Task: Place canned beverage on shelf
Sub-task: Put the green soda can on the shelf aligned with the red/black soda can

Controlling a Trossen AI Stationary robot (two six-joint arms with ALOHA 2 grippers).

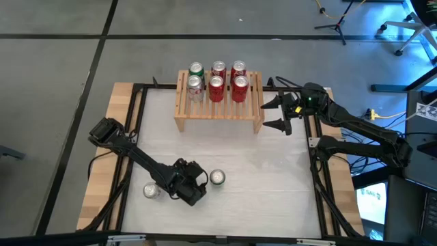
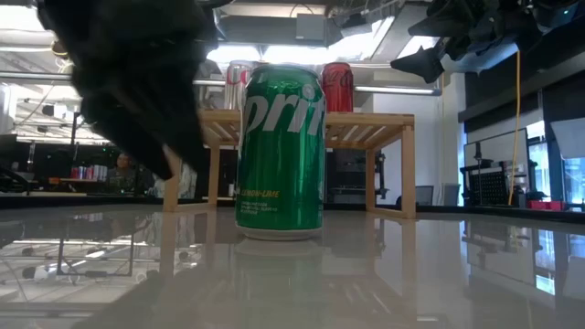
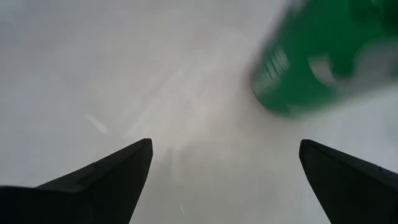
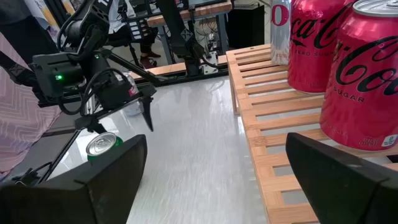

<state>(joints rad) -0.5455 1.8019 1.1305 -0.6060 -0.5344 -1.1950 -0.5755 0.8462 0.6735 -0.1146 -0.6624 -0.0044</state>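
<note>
A green Sprite can (image 1: 217, 178) stands upright on the white table, near its front; it also shows in the low view (image 2: 280, 151). My left gripper (image 1: 199, 182) is open just left of the can, tilted down at the table, touching nothing; its wrist view (image 3: 227, 155) shows the can (image 3: 329, 56) beyond its fingers, off to one side. The light wooden shelf (image 1: 218, 109) stands at the far edge with several cans (image 1: 217, 82) on its slats. My right gripper (image 1: 283, 113) is open and empty, above the table off the shelf's right end (image 4: 214, 155).
Another can (image 1: 151, 190) stands near the front left, behind my left arm. The front slats of the shelf (image 4: 273, 155) are bare. Black frame rails (image 1: 315, 171) run along the table's sides. A person in a pink shirt (image 4: 18, 99) is at the front of the table.
</note>
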